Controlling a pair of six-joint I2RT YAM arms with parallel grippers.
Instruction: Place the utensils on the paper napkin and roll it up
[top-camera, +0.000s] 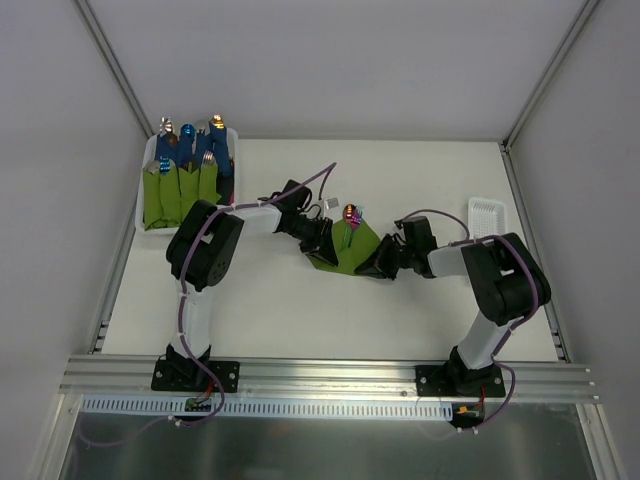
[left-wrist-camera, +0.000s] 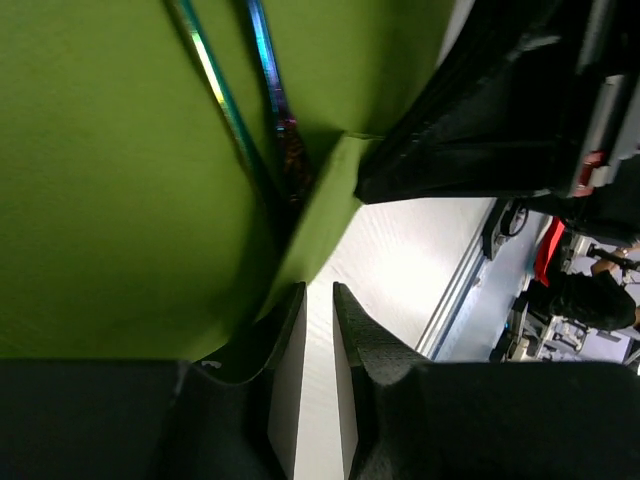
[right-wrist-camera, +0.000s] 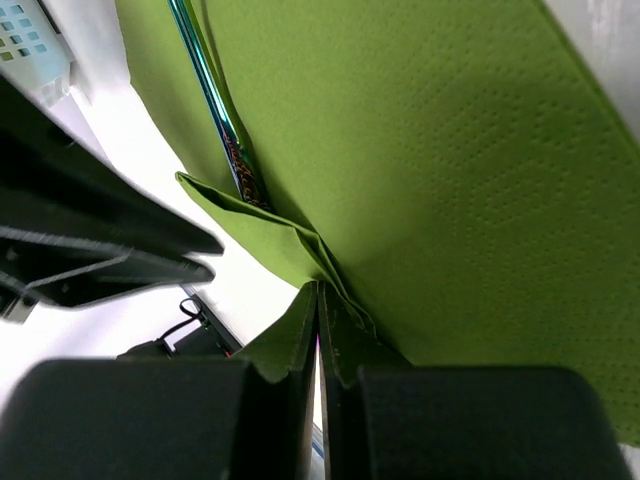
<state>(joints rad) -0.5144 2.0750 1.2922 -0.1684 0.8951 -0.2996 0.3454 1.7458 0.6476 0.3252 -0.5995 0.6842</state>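
Observation:
The olive-green paper napkin lies at the table's middle with the utensils on it, their shiny reddish ends sticking out at the far side. My left gripper is at the napkin's left edge. In the left wrist view its jaws stand a narrow gap apart with bare table between them, beside the napkin and the slim iridescent utensil stems. My right gripper is at the napkin's right corner. In the right wrist view it is shut on a folded-over flap of the napkin, near the stems.
A white basket at the back left holds several green rolled bundles and blue ones. A small white tray sits at the right. A small white object lies behind the napkin. Both arms crowd the napkin.

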